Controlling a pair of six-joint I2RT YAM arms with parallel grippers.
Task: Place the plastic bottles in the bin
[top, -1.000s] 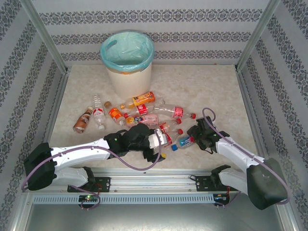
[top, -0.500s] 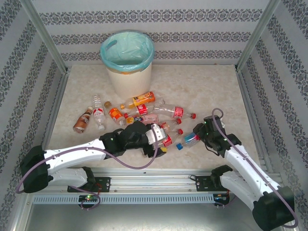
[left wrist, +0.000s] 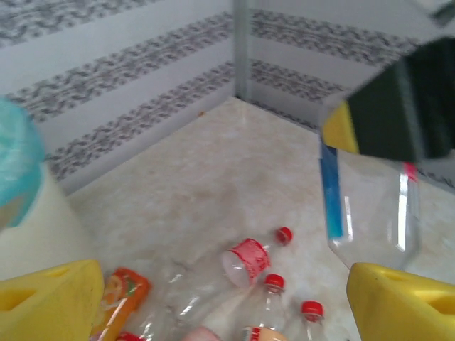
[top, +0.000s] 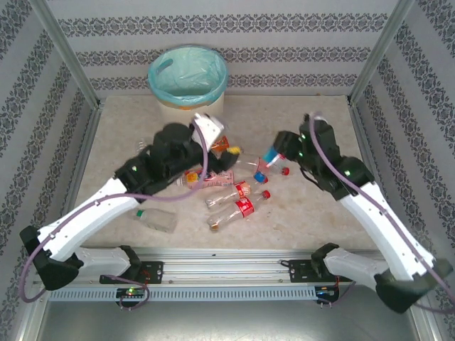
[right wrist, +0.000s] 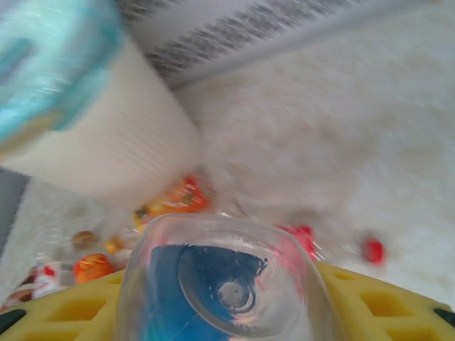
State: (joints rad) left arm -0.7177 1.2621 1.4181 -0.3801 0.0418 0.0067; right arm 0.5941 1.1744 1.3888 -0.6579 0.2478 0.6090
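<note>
The right gripper [top: 281,148] is squeezed shut on a clear bottle with a blue label [top: 269,158]. The bottle is up off the table [top: 320,213], near the 3 o'clock side of the pile. In the right wrist view the bottle sits snug between the two yellow fingers.

The bin [top: 162,71] stands at the 12 o'clock end of the table. From the held bottle it is toward 10 o'clock.

The left gripper [left wrist: 226,302] is wide open and holds nothing. It hangs just beside the bin, at about the bin's 5 o'clock.

The other plastic bottles [top: 240,207] lie in a bunch in the middle of the table. One bottle with a green cap [top: 158,220] lies apart at about 8 o'clock.

I think the job right now is to carry the blue-label bottle to the bin. To do it well:
- Keep the squeeze tight, because a slick, round bottle can slip.
- Lift it higher than the rim first, so it does not bump the bin's side or snag the bag.
- Watch the left arm, which is close to the path. Go over it or wait for it to move.
- Open the fingers only when the bottle is right over the hole.
</note>
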